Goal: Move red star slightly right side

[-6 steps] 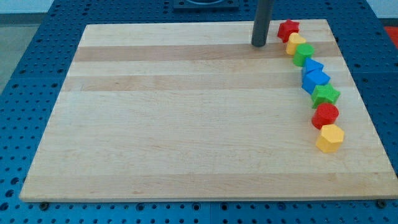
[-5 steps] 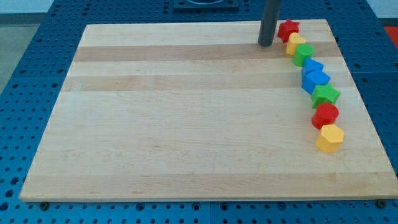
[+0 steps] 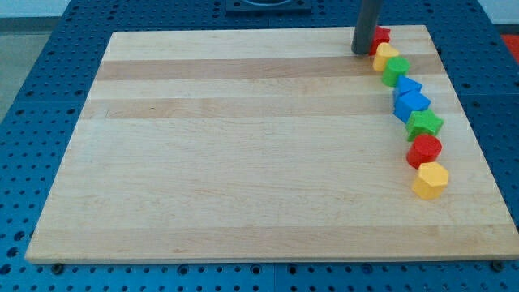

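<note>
The red star [image 3: 380,36] lies near the top right corner of the wooden board [image 3: 243,146], at the head of a curved row of blocks. My tip [image 3: 362,51] stands right against the star's left side and hides part of it. Whether it touches the star I cannot tell for sure.
Below the star the row runs down the view's right: a yellow block [image 3: 386,55], a green block [image 3: 396,70], two blue blocks [image 3: 409,99], a green star [image 3: 425,123], a red block [image 3: 424,150] and a yellow hexagonal block [image 3: 431,179]. The board's right edge is close.
My tip has moved to the view's right, from well left of the red star to right against its left side. The blocks have not visibly shifted.
</note>
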Action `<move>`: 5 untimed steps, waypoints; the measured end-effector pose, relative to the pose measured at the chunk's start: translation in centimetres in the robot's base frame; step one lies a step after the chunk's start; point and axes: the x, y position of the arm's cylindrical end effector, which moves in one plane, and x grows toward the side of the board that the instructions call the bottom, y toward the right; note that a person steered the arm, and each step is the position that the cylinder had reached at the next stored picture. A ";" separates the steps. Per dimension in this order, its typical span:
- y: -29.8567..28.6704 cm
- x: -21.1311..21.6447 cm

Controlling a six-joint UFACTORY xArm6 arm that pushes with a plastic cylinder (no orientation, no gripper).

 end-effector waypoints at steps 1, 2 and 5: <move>0.8 -0.5; 1.1 -0.5; -3.9 -4.8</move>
